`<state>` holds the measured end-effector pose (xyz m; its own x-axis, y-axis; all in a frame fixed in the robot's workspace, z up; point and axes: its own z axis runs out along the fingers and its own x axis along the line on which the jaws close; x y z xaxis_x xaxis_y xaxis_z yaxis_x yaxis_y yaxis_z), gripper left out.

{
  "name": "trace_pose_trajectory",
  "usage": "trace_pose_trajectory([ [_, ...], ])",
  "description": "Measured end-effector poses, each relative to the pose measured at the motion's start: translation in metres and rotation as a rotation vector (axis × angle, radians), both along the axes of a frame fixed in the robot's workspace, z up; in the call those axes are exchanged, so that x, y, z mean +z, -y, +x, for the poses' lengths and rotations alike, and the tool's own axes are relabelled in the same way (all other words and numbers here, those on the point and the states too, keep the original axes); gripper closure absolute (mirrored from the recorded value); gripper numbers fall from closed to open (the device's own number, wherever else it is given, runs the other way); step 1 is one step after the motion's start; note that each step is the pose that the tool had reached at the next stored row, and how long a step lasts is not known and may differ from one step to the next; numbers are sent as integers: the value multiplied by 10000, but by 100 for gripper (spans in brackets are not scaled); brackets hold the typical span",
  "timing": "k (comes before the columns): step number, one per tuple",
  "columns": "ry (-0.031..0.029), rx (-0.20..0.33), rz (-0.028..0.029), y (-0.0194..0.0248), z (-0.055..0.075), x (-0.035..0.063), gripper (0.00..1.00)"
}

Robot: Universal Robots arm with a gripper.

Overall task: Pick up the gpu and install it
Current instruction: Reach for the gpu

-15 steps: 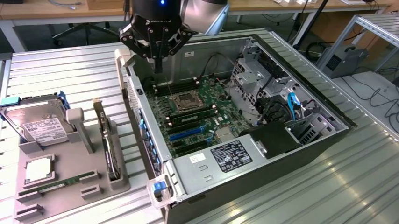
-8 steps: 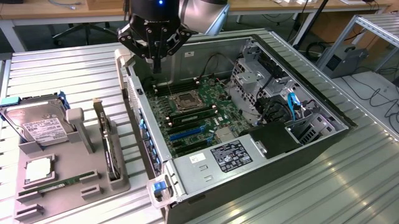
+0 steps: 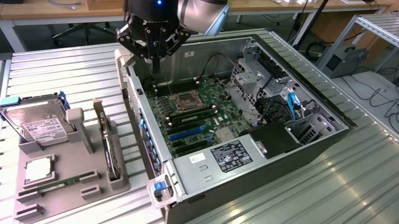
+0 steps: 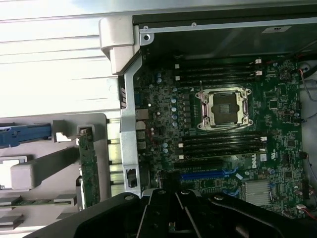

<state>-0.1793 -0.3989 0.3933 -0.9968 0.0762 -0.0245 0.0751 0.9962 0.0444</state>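
End effector empty over the case; gpu not yet picked up.
The end effector (image 3: 154, 69) hangs above the open case (image 3: 187, 52), fingers pressed together on nothing. The gpu (image 3: 109, 140) stands on edge in the grey holder (image 3: 68, 186) on the worktop (image 3: 62, 70), between the hard drive (image 3: 37, 123) and the case, at the exterior view's left.
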Motion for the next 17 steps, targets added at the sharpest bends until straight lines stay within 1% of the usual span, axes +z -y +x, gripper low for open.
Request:
trace_pose_trajectory([
  [17,0,0,0,0,-46,0,89],
])
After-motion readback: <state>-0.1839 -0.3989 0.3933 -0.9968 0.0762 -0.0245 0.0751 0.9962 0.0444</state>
